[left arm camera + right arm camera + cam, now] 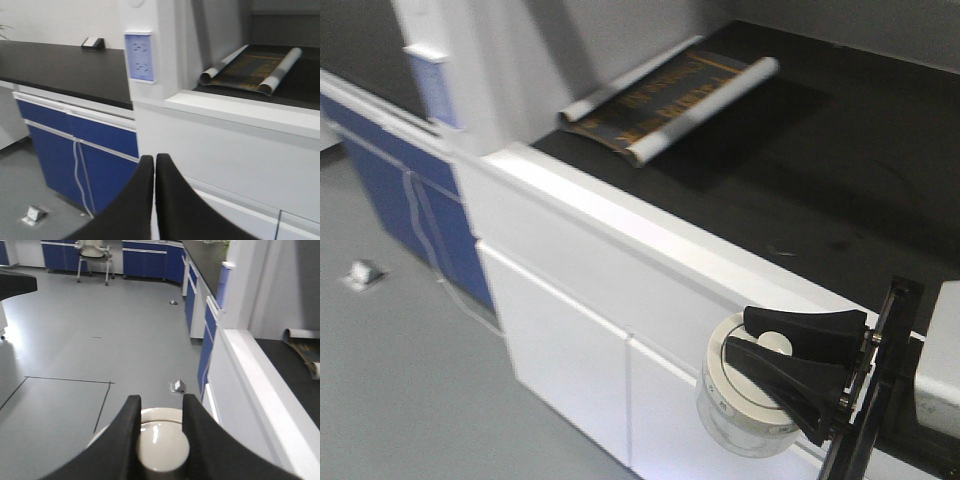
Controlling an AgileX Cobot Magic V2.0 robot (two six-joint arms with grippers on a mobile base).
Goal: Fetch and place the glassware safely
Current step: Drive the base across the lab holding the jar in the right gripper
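- Right tool (pixel 752 335) is clamped on the knob of the lid (pixel 160 440), so it carries the jar (pixel 732 405). The fingers pinch the knob from both sides.
- Jar hangs in the air off the bench's front edge (pixel 620 215), in front of the white doors (pixel 570 340) and resting on nothing.
- Key relation: the black bench (pixel 820 150) lies beyond the jar, past the white front edge and higher. We judge the next move to be up and over that edge.
- Jar axis looks roughly upright with the lid on top. We cannot tell the exact tilt.
- Left tool (pixel 154 160) has its fingers pressed together and holds nothing. It faces the doors, so the right arm is the one on the job.
- Surface: the bench is flat, dark and matte. A half-unrolled roll (pixel 670 95) lies toward its back left, well apart from the jar.
- Risk, as we judge it: the grip is on the knob alone, so the glass body could swing or the lid could slip off. The jar also has to clear the front edge.
- Room: grey floor (pixel 400 400) with a small floor box (pixel 362 273), blue cabinets (pixel 380 170) beside the bench, a socket panel (pixel 139 56) on the white post, and a chair (pixel 95 250) far off.
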